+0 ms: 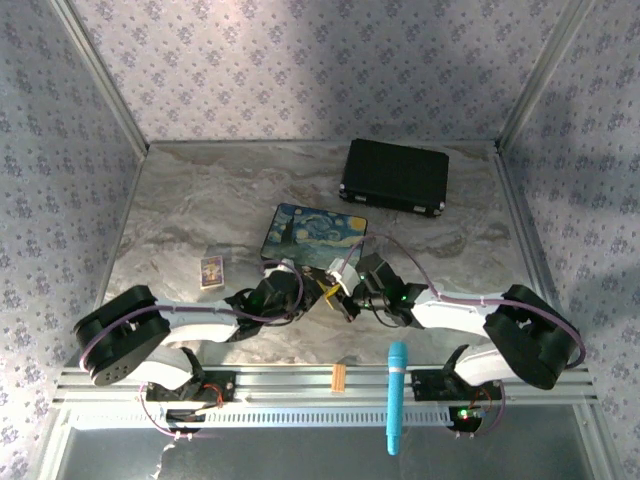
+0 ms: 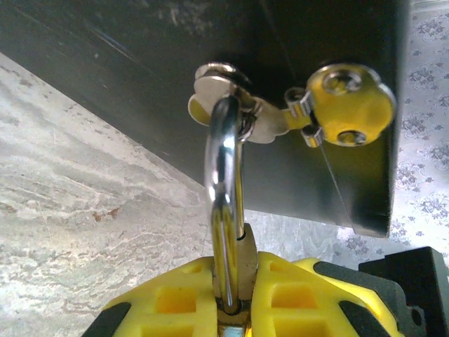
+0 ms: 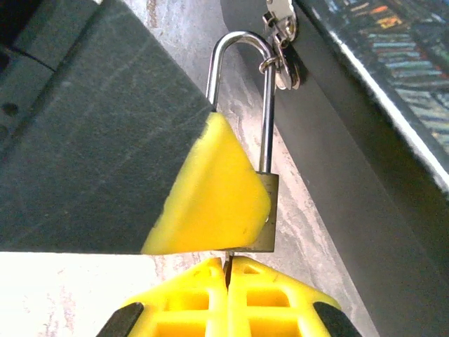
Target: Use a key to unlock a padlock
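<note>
1. Left claw [image 2: 235, 295]: ribbed yellow plastic fingers [image 2: 175, 302] clamped on the padlock [image 3: 267, 210] body, one on each side. The shackle [image 2: 223, 210] rises out between them.
2. Padlock: small blocky body in dull brass, with a polished, rounded silver U-shaped shackle. It hangs at the front wall of the painted box [image 1: 313, 232], low over the worktop [image 1: 200, 200], between the two claws.
3. The shackle top is threaded through a thin silver hasp loop [image 2: 231, 105] on the box's dark, smooth side. Both shackle legs look seated in the body.
4. Just beside the hasp is a lobed shiny silver metal plate with two screw heads, joined to it by a small metal hinge.
5. Right claw [image 3: 228, 281]: yellow fingertips pressed together right under the padlock base, pinching a thin sliver that looks like the key [image 3: 226, 261]. Its tip is touching or almost touching the bottom of the body; too small to tell.
6. In the right wrist view, the left claw's smooth yellow wedge pad [image 3: 210, 189] covers most of the padlock's face.
7. Worktop: marble-patterned, matte grey-beige.
8. Box lid: swirly blue and yellow painting.
9. Well apart from the box: a black ribbed case [image 1: 395, 177] at the far right, a small printed card [image 1: 211, 271] at the left, and a blue cylindrical tool [image 1: 396, 395] on the near rail.
</note>
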You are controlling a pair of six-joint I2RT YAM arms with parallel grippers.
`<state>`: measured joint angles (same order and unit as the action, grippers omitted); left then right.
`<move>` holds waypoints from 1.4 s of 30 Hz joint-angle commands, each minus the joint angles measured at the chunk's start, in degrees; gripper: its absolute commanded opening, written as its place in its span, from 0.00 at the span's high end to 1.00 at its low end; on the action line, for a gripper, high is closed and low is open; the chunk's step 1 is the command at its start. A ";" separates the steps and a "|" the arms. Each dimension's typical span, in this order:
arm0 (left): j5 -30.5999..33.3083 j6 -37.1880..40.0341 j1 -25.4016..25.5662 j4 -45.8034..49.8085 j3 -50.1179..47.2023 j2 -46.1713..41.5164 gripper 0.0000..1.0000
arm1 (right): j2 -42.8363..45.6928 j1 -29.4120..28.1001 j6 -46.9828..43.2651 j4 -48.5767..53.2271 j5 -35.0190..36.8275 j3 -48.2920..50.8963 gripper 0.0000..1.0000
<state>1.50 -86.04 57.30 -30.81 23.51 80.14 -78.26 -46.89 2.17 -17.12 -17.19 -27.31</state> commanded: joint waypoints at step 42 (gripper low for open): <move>-2.22 -1.20 1.00 -3.68 2.12 6.67 1.00 | 20.75 -0.11 20.83 12.36 16.79 6.00 0.22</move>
<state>-0.10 -87.70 57.93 -34.15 23.94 85.76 -62.37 -47.59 18.00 -10.81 -5.45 -22.06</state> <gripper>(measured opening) 0.116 0.742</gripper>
